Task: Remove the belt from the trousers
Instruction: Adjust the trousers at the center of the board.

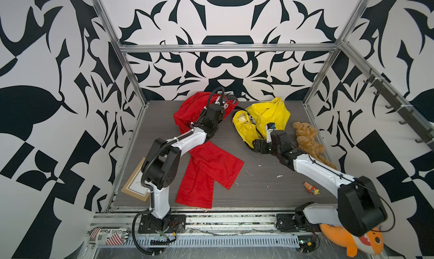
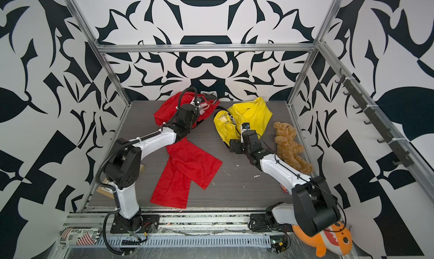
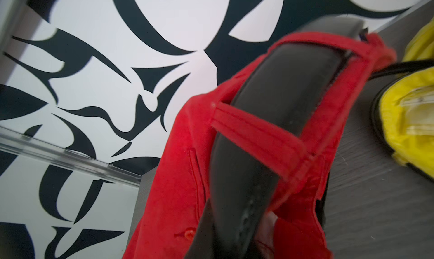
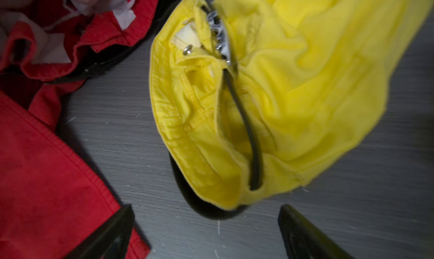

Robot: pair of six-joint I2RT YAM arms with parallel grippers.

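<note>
At centre-left in both top views lie the red trousers (image 1: 211,171), legs towards the lower edge and waistband bunched at the upper middle. The left gripper (image 1: 222,103) sits at that waistband. In the left wrist view its one visible finger (image 3: 202,229) presses against the black belt (image 3: 270,110), so the jaws look clenched on the strap. The belt is still threaded: a red belt loop (image 3: 253,131) crosses it mid-frame and another lies further up, so I judge the pulling-out barely begun. Right of centre, the yellow trousers (image 1: 270,114) carry a thin belt (image 4: 249,119) of their own. The right gripper (image 4: 205,211) hangs above them with jaws spread wide, grasping nothing. A teddy bear (image 1: 307,138) lies at far right.
</note>
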